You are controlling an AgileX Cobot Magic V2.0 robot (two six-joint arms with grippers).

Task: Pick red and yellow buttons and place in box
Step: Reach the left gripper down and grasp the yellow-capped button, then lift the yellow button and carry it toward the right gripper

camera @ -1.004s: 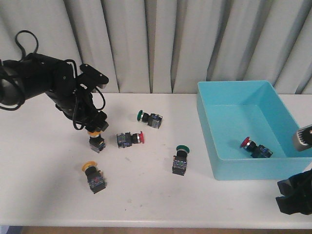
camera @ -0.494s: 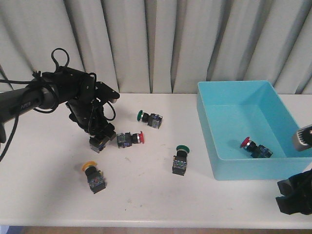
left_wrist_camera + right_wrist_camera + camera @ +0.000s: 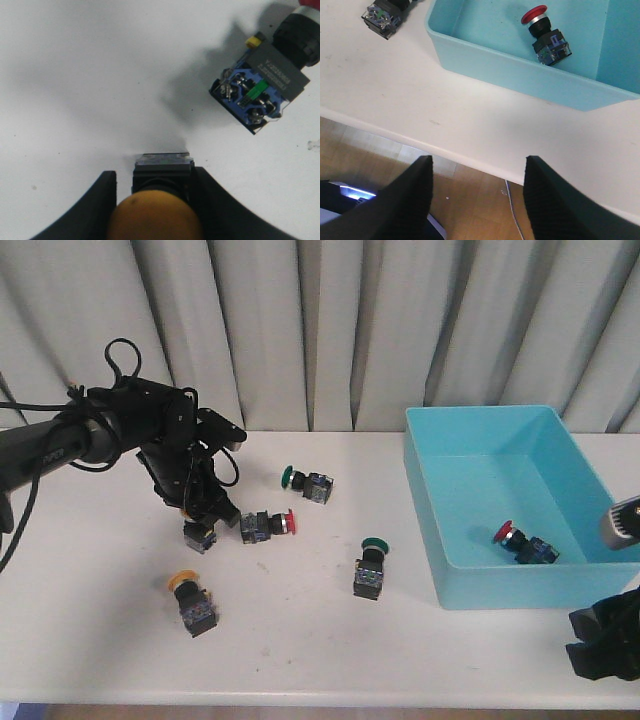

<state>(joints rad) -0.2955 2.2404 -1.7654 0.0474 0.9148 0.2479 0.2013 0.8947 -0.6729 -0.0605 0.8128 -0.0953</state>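
Left gripper has dropped around the yellow button, jaws closely flanking it — pickup is imminent. Right gripper waits partly open and empty beside the box.

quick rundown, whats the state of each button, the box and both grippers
left gripper: fingers astride a yellow button
second yellow button: loose on table
red button: on its side on table
two green buttons: on table
box: holds one red button
right gripper: open, empty

I am working at a lab-style test bench: a bare white table fronting a pleated grey curtain.
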